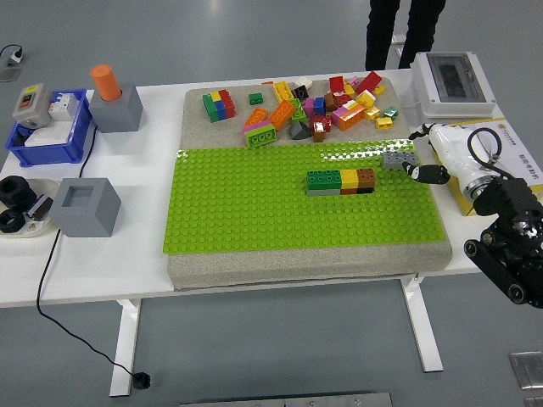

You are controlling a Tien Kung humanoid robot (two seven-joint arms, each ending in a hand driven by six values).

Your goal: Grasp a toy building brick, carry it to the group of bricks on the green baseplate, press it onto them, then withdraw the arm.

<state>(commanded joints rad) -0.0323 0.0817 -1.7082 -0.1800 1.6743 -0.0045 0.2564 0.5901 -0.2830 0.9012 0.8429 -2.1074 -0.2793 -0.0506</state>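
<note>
A row of green, yellow and brown bricks (340, 181) stands on the green baseplate (254, 212), right of its middle. My right hand (417, 161) is at the baseplate's far right edge, fingers open around a small grey brick (398, 158), just right of and behind the row. The black thumb tip (428, 174) lies below the brick. The grey brick rests on the plate. A heap of loose coloured bricks (314, 103) lies on the mat behind the baseplate. My left arm is out of view.
A white electrical box (452, 80) stands at the back right, and a yellow sheet (509, 140) lies under my right forearm. A blue bin (47, 131), two grey blocks (85, 206) and an orange cylinder (107, 82) sit at the left. A person's legs (405, 30) stand beyond the table.
</note>
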